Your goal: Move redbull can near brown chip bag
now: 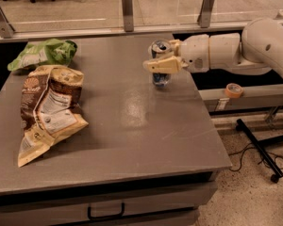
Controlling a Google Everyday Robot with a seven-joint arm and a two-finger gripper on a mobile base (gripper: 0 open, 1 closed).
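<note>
The robot's white arm (236, 51) is reaching in from the right over a grey table (132, 126), with its gripper (152, 56) sitting above the far right part of the tabletop. The gripper is closing around the redbull can (160, 78): one cream finger (162, 65) is crossing the front of the can and the other is lying behind its silver top. The can is standing upright between the fingers; whether its base is touching the table cannot be told.

The brown chip bag (47, 109) is lying flat at the left side of the table, its white label panel facing up, well apart from the can. A bright green bag (45, 53) is resting just beyond it, near the far left corner. A roll of tape (233, 90) is sitting on a ledge to the right of the table, below the arm. Black cables (254, 149) are trailing across the speckled floor.
</note>
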